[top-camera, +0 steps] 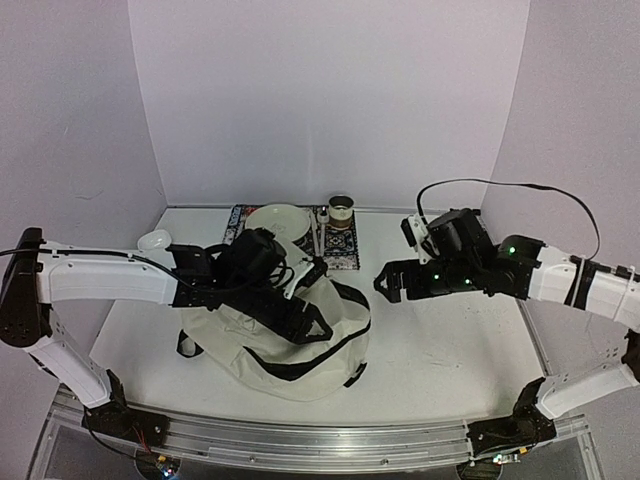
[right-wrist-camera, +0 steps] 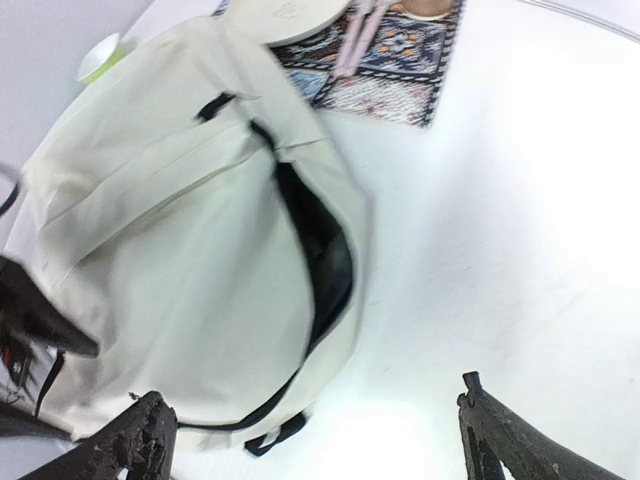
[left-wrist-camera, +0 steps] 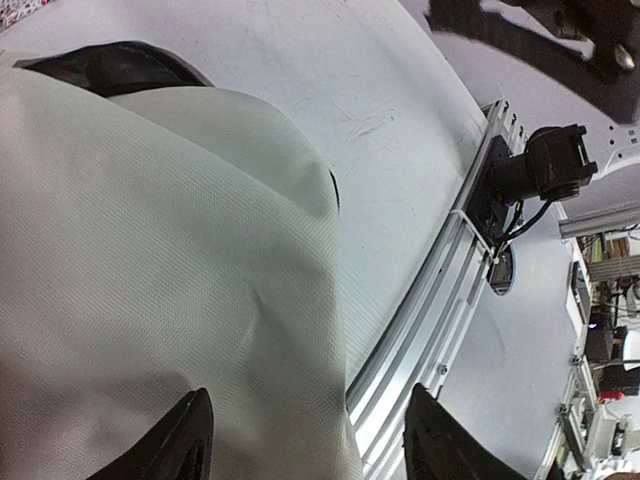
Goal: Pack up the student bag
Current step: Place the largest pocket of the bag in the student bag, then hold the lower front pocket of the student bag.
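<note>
The student bag (top-camera: 275, 345) is a large cream backpack with black straps, lying slumped on the table in front of the left arm. My left gripper (top-camera: 303, 278) hovers over its top edge. In the left wrist view the left gripper (left-wrist-camera: 310, 445) is open, its black fingers (left-wrist-camera: 185, 440) spread over cream fabric (left-wrist-camera: 150, 260) with nothing clamped. My right gripper (top-camera: 386, 283) hangs just right of the bag, apart from it. The right wrist view shows this gripper (right-wrist-camera: 320, 450) open and empty, with the bag (right-wrist-camera: 170, 220) and its dark unzipped opening (right-wrist-camera: 328, 262) below.
A patterned mat (top-camera: 338, 250) lies behind the bag with a white plate (top-camera: 277, 218) and a brown cup (top-camera: 341, 209) near it. A small white bowl (top-camera: 154, 240) sits at the back left. The aluminium rail (left-wrist-camera: 440, 290) marks the near table edge.
</note>
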`<act>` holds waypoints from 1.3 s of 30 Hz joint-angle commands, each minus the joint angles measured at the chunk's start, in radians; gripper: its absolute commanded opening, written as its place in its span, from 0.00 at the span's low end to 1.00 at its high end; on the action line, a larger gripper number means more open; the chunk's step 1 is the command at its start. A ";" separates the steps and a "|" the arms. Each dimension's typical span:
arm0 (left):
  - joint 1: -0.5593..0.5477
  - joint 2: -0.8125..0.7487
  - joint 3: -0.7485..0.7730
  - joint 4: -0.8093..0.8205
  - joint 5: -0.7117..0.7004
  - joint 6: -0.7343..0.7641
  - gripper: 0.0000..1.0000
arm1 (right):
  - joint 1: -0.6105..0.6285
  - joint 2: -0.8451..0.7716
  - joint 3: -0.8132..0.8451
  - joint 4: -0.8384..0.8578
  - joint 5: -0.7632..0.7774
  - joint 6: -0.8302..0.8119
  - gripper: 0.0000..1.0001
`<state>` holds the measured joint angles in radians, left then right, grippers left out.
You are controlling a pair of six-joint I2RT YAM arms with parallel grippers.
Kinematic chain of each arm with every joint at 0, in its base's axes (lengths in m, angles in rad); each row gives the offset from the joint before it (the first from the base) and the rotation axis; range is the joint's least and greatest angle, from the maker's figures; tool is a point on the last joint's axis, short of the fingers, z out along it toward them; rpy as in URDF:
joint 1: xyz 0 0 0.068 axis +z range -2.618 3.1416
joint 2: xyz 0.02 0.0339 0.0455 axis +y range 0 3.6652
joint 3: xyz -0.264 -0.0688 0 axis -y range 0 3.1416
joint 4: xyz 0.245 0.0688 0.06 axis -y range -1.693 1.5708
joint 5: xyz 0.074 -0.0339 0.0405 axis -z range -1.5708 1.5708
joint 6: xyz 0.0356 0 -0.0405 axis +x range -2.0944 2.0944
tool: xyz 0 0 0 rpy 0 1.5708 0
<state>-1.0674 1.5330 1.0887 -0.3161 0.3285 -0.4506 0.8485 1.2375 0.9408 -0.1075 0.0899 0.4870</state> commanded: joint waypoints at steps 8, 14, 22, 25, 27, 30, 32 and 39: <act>0.072 -0.053 0.145 -0.199 -0.224 0.105 0.84 | -0.138 0.265 0.190 -0.015 -0.196 -0.097 0.93; 0.162 0.041 0.257 -0.259 -0.352 0.141 0.86 | -0.139 0.373 0.229 0.023 -0.289 -0.089 0.85; 0.165 0.175 0.324 -0.315 -0.477 0.159 0.89 | -0.040 0.448 0.144 0.091 -0.322 -0.053 0.84; 0.165 0.179 0.289 -0.324 -0.503 0.145 0.89 | 0.030 0.473 0.137 0.074 -0.298 -0.058 0.84; 0.165 0.170 0.250 -0.326 -0.512 0.129 0.89 | 0.055 0.484 0.140 0.034 -0.287 -0.071 0.85; 0.165 0.149 0.202 -0.325 -0.516 0.114 0.89 | 0.062 0.472 0.143 -0.008 -0.267 -0.096 0.85; 0.165 0.138 0.189 -0.325 -0.514 0.115 0.89 | 0.057 0.448 0.168 -0.037 -0.254 -0.137 0.87; 0.165 0.102 0.213 -0.324 -0.498 0.155 0.89 | -0.065 0.430 0.276 -0.055 -0.339 -0.292 0.85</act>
<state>-0.9066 1.6908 1.2987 -0.6031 -0.1584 -0.3132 0.8586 1.7090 1.1336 -0.1091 -0.2168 0.3152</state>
